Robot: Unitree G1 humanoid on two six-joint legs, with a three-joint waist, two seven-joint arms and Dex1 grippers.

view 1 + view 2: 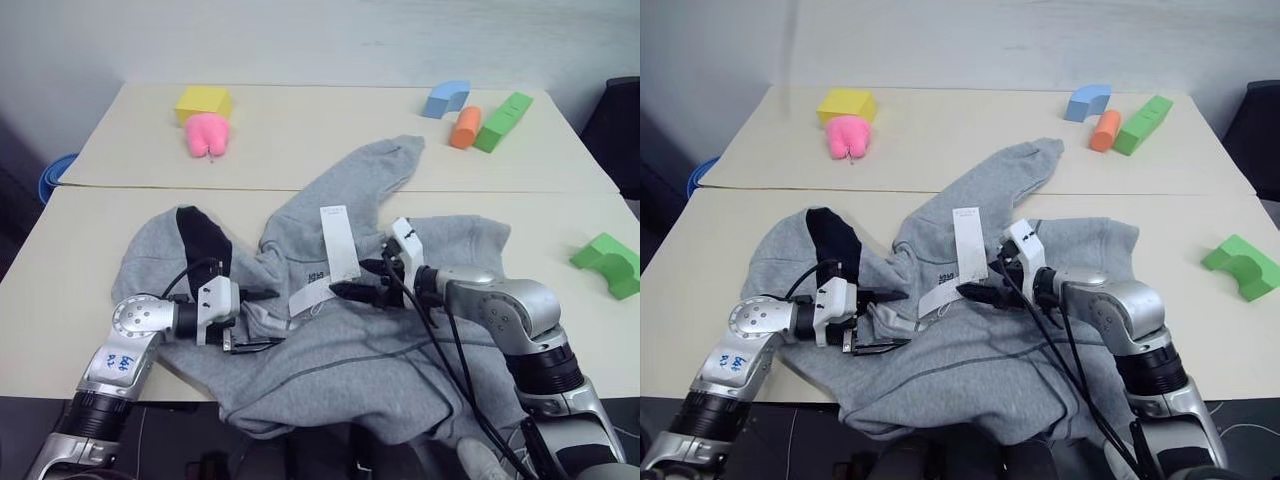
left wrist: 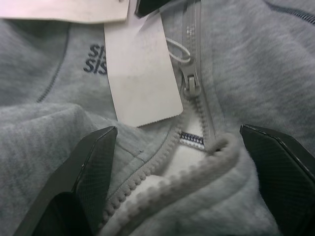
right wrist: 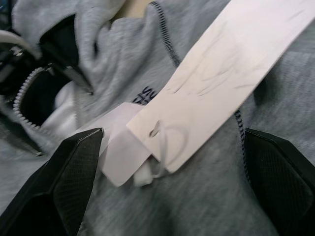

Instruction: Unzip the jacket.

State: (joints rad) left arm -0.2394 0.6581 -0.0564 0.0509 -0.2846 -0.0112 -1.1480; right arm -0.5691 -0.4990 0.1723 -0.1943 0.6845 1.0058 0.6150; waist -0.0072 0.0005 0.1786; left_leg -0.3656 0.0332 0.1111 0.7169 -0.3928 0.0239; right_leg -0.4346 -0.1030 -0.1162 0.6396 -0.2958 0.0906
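Right now the jacket (image 1: 400, 340) lies rumpled on the near worktop (image 1: 560, 330), zip nearly closed. Left tool (image 1: 255, 320) gapes wide around the collar edge, holding nothing. Right tool (image 1: 350, 292) is equally spread over the paper tags (image 1: 338, 245), empty too. Best approach, I'd judge: left pins the collar, right avoids tags and pinches the zip pull (image 2: 191, 84).
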